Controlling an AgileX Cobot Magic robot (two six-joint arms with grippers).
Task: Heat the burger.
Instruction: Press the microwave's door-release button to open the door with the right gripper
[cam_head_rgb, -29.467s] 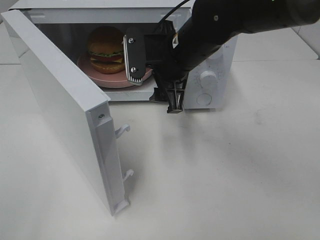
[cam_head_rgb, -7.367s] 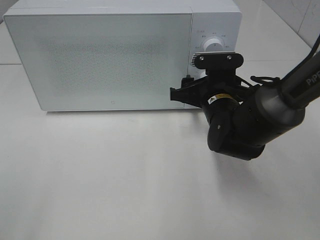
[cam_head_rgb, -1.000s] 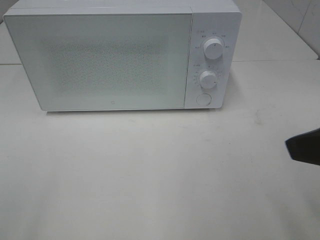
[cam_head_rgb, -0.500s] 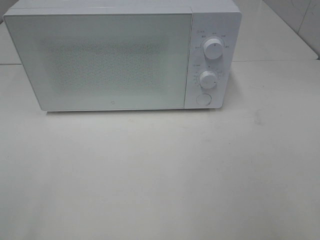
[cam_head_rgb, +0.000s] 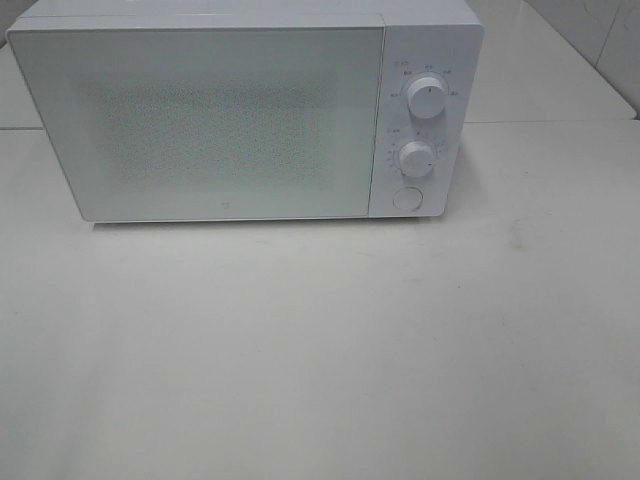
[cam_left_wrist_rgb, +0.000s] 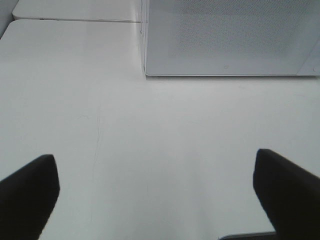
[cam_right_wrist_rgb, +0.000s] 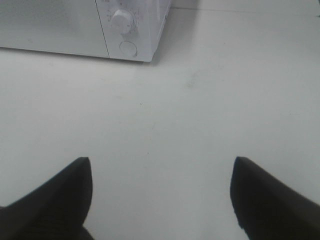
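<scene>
The burger is hidden behind the shut door (cam_head_rgb: 205, 120) of the white microwave (cam_head_rgb: 430, 40), which stands at the back of the table. Two white knobs (cam_head_rgb: 427, 97) (cam_head_rgb: 415, 158) and a round button (cam_head_rgb: 407, 198) sit on its right panel. Neither arm shows in the high view. My left gripper (cam_left_wrist_rgb: 155, 195) is open over bare table, facing the microwave's lower left corner (cam_left_wrist_rgb: 147, 74). My right gripper (cam_right_wrist_rgb: 160, 195) is open too, well back from the panel with a knob (cam_right_wrist_rgb: 122, 21) and the button (cam_right_wrist_rgb: 128, 48). Nothing lies between either pair of fingers.
The white table (cam_head_rgb: 320, 340) stretches in front of the microwave. A seam between table panels (cam_head_rgb: 560, 122) runs behind on the right. A faint dark smudge (cam_head_rgb: 517, 236) marks the surface at the right.
The right arm's dark end, seen at the high view's right edge earlier, has drawn out of that view. The microwave stays shut and still.
</scene>
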